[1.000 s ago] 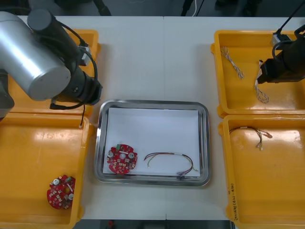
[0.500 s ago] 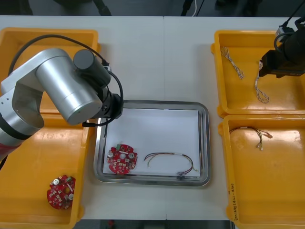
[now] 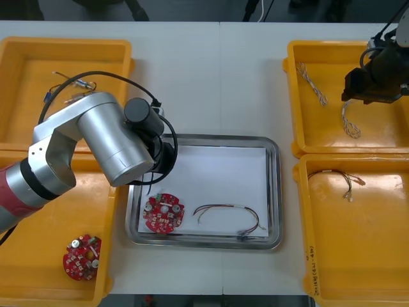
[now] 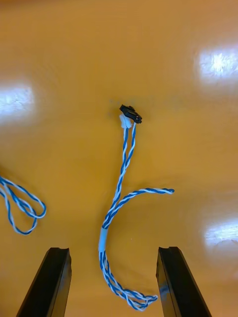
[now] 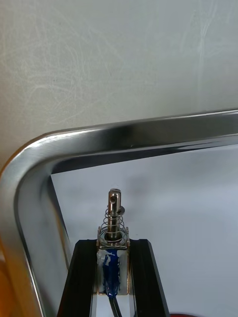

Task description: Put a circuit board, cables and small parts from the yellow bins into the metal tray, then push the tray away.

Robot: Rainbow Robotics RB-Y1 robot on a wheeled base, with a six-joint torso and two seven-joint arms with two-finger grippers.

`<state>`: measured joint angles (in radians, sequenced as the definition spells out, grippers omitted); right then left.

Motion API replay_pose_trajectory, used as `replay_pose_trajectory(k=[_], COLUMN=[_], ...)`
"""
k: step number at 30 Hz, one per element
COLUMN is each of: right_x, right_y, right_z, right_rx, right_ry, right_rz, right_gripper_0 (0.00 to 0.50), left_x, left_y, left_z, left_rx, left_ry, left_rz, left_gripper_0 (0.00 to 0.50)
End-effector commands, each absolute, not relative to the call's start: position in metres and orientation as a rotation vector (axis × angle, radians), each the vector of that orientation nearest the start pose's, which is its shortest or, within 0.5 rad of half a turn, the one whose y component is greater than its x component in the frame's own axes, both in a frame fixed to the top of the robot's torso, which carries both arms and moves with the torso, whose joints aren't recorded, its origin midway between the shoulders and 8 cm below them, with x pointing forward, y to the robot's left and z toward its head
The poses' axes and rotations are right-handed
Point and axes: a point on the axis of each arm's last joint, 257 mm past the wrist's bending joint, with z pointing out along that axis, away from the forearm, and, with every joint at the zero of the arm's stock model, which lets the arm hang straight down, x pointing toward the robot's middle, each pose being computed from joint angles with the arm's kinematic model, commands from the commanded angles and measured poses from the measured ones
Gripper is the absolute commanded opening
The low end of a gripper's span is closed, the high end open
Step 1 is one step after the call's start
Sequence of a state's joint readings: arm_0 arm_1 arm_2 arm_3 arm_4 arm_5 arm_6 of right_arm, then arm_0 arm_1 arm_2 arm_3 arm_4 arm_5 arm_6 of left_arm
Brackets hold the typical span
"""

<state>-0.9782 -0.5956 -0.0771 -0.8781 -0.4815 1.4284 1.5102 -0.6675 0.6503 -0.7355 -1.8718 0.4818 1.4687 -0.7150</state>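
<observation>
Metal tray (image 3: 276, 192) at frame centre holds a red circuit board (image 3: 163, 213) lower left and a cable (image 3: 230, 216) beside it. Left arm (image 3: 108, 144) overhangs the tray's upper-left corner; right gripper (image 3: 355, 87) over the upper-right yellow bin (image 3: 326, 131).

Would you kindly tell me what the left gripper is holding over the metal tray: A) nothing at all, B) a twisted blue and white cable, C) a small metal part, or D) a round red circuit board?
C: in the left wrist view the left gripper is shut on a small metal part, held above the white inside of the metal tray near its corner.
</observation>
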Motion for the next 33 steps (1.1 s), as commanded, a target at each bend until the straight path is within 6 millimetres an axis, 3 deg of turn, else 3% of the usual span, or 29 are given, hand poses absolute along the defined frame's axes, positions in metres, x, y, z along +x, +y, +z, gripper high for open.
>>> replay_pose_trajectory(k=[1,3,4,5,6,8,9,23,33], right_x=[0.631,0.632,0.633,0.633,0.634,0.636,0.636,0.631,0.63], right_y=[-0.359,-0.357,-0.358,-0.356,-0.357,-0.354,-0.354,-0.35,-0.341], right_z=[-0.154,-0.156,-0.157,-0.158,-0.158,-0.159,-0.159,-0.178,-0.185], right_rx=[0.221,0.237,0.247,0.252,0.254,0.256,0.261,0.285,0.28], right_ry=[2.583,2.588,2.59,2.593,2.587,2.583,2.585,2.625,2.636], right_rz=[0.046,0.052,0.058,0.061,0.063,0.065,0.068,0.07,0.069], right_gripper_0=[0.5,0.5,0.5,0.5,0.5,0.5,0.5,0.5,0.5], left_x=[0.489,0.49,0.491,0.491,0.491,0.491,0.491,0.493,0.479], left_y=[0.111,0.111,0.111,0.111,0.111,0.111,0.111,0.109,0.108], left_z=[-0.242,-0.242,-0.242,-0.242,-0.242,-0.242,-0.241,-0.225,-0.193], left_rx=[0.15,0.148,0.145,0.143,0.139,0.135,0.129,0.09,0.083], left_ry=[2.502,2.5,2.501,2.501,2.501,2.5,2.5,2.49,2.485], left_rz=[-0.045,-0.05,-0.049,-0.05,-0.051,-0.051,-0.053,-0.102,-0.114], left_gripper_0=[0.002,0.005,0.045,0.143,0.304,0.451,0.5,0.5,0.5])
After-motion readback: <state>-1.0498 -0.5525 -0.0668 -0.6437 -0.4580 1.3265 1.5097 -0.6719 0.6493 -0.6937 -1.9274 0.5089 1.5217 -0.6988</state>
